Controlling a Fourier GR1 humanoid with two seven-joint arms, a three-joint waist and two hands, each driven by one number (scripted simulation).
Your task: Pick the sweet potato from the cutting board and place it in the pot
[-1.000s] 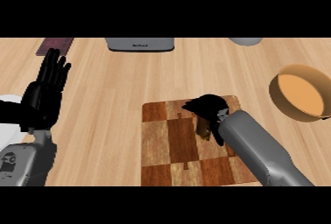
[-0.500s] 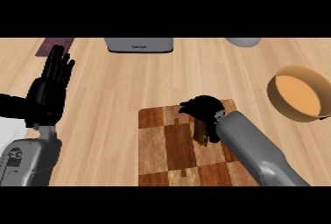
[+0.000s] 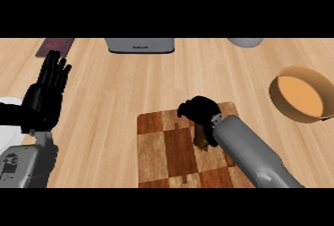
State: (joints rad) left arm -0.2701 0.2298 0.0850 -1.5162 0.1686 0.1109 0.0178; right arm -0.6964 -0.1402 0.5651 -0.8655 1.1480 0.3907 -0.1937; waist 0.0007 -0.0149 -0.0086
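The board [image 3: 169, 145] is the landmark here, a checkered wooden slab lying low in the middle of the counter [image 3: 130, 84].

The right hand [image 3: 198, 109] sits over the board's far right corner, fingers curled in. A brown lump, which I take to be the sweet potato [image 3: 203, 140], shows just below that hand, tucked against the wrist and forearm, over the board's right half. Most of it is hidden, so I cannot tell whether the curled fingers actually hold it or only cover it, and its long axis cannot be read; the visible part looks taller than wide, roughly along the forearm.

The pot [image 3: 301, 93] stands off the board, to the right and a little further back, well apart from the board's edge, its open mouth showing an orange-tan inside. So the move turns on this: from the right hand, the pot lies to the right and slightly away, with bare counter between. The right hand is far nearer both potato and pot.

The left hand [image 3: 44, 95] rests open, fingers up, well left of the board, and is no candidate for this step.
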